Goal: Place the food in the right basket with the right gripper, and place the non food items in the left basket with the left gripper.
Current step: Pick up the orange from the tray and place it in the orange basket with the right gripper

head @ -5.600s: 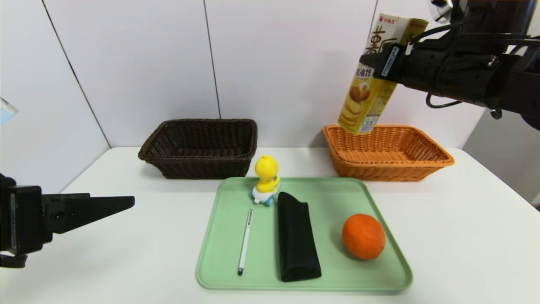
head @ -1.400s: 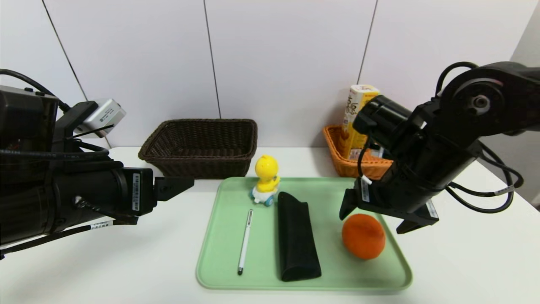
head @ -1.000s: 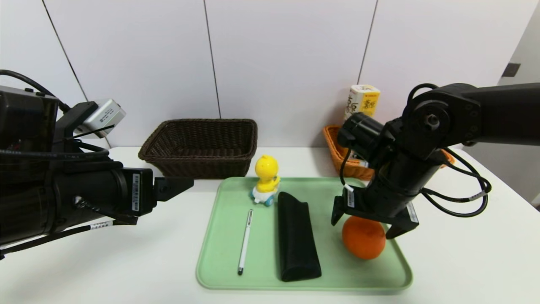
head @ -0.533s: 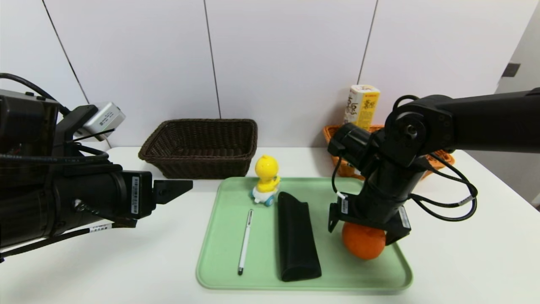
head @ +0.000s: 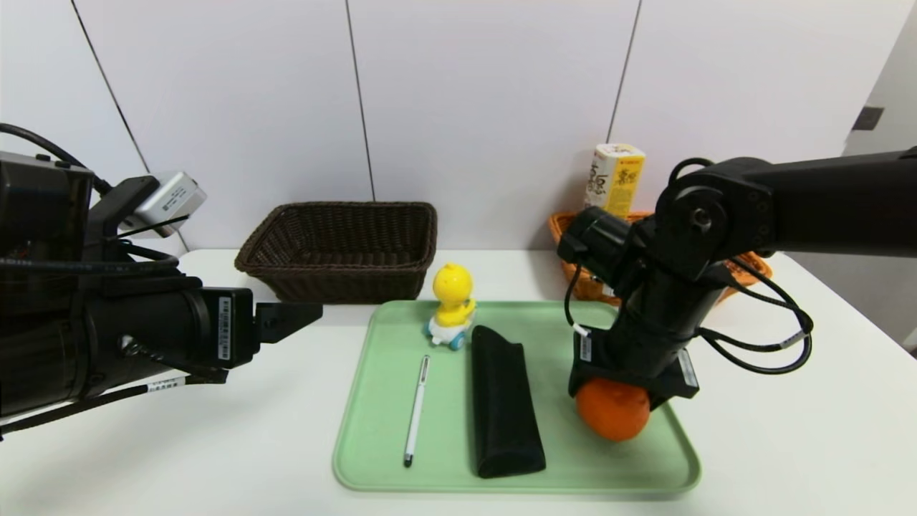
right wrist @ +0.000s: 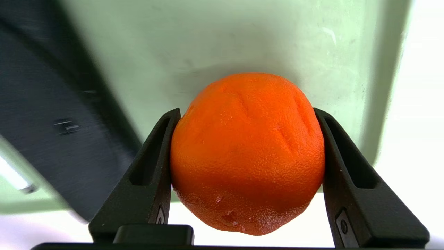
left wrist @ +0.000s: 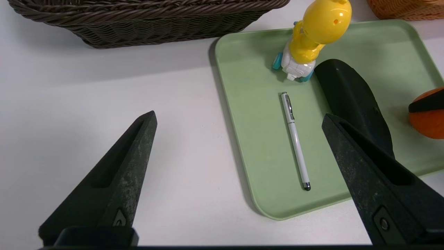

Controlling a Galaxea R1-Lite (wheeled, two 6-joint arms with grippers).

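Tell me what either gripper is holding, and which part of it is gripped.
The right gripper holds the orange fruit, one finger against each of two opposite sides. The left gripper, open, holds nothing.

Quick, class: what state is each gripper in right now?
Left gripper: open, holding nothing.
Right gripper: closed on the orange fruit, over the green tray.

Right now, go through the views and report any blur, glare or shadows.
Right wrist view: the black pouch and the white pen look blurred, while the orange fruit shows crisp skin texture. Left wrist view: a soft shadow runs along the edge of the green tray. Head view: a small bright glint on the duck toy's yellow head.
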